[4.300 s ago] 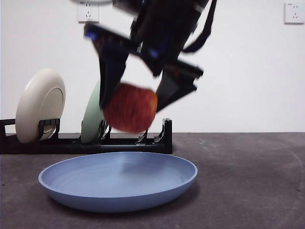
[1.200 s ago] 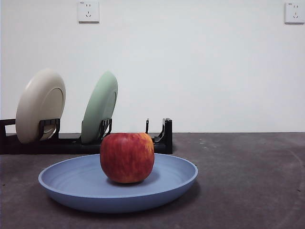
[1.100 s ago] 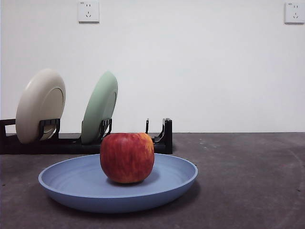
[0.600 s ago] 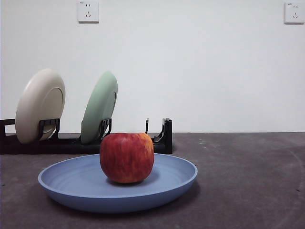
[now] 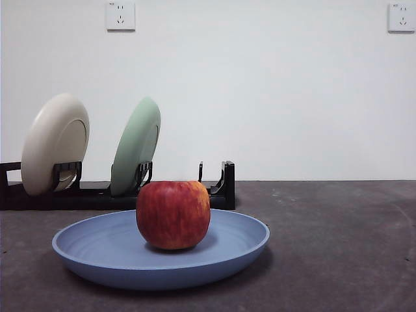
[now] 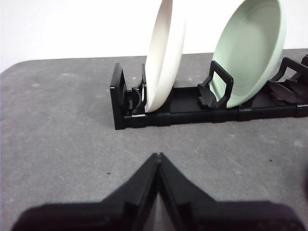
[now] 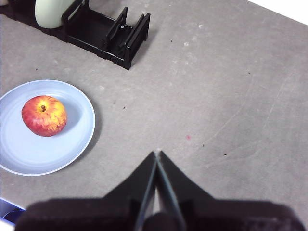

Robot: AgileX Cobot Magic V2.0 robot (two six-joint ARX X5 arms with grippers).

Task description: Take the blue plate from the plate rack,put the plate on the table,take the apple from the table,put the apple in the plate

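Observation:
The red apple (image 5: 173,215) with yellowish streaks sits upright inside the blue plate (image 5: 97,250), which lies flat on the dark grey table (image 5: 338,247). From high above, the right wrist view shows the same apple (image 7: 44,115) in the blue plate (image 7: 72,144). My right gripper (image 7: 157,154) is shut and empty, well away from the plate. Behind the plate stands the black plate rack (image 5: 221,192). My left gripper (image 6: 158,156) is shut and empty, a short way in front of the plate rack (image 6: 192,108). Neither arm shows in the front view.
A cream plate (image 5: 55,143) and a pale green plate (image 5: 136,146) stand upright in the rack's slots; in the left wrist view the cream plate (image 6: 166,53) and the green plate (image 6: 248,50) are close. Two wall sockets (image 5: 121,15) sit high on the white wall.
3.5 s ago a gripper held the apple above the plate. Since then it has let go and left the front view; over the last second the apple has not moved.

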